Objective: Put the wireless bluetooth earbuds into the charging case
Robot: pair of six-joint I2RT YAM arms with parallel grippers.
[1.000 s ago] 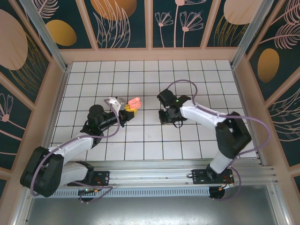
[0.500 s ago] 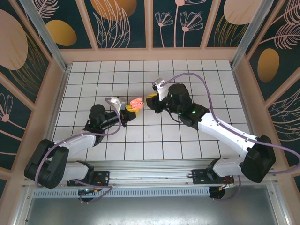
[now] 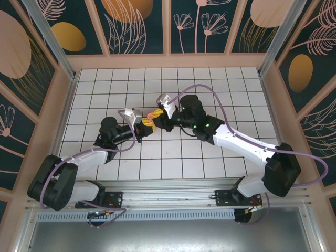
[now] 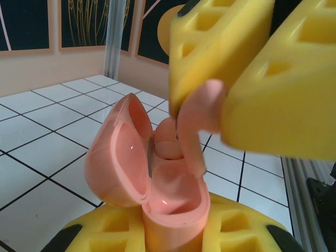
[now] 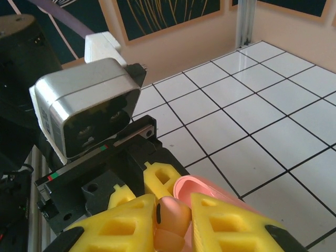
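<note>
Above the tiled bench (image 3: 210, 84), left gripper (image 3: 143, 127) clamped the open charging case (image 4: 157, 189); right gripper (image 5: 172, 226) pinched an earbud (image 4: 194, 126) just over its well.

1. The charging case (image 4: 170, 207) — salmon-pink, smooth, clamshell — stood upright with its lid swung open to the left and its base clamped in the left gripper (image 4: 170, 234).
2. A matching pink earbud (image 4: 191, 136) hung stem-down at the case's open mouth, pinched by the right gripper (image 4: 215, 100).
</note>
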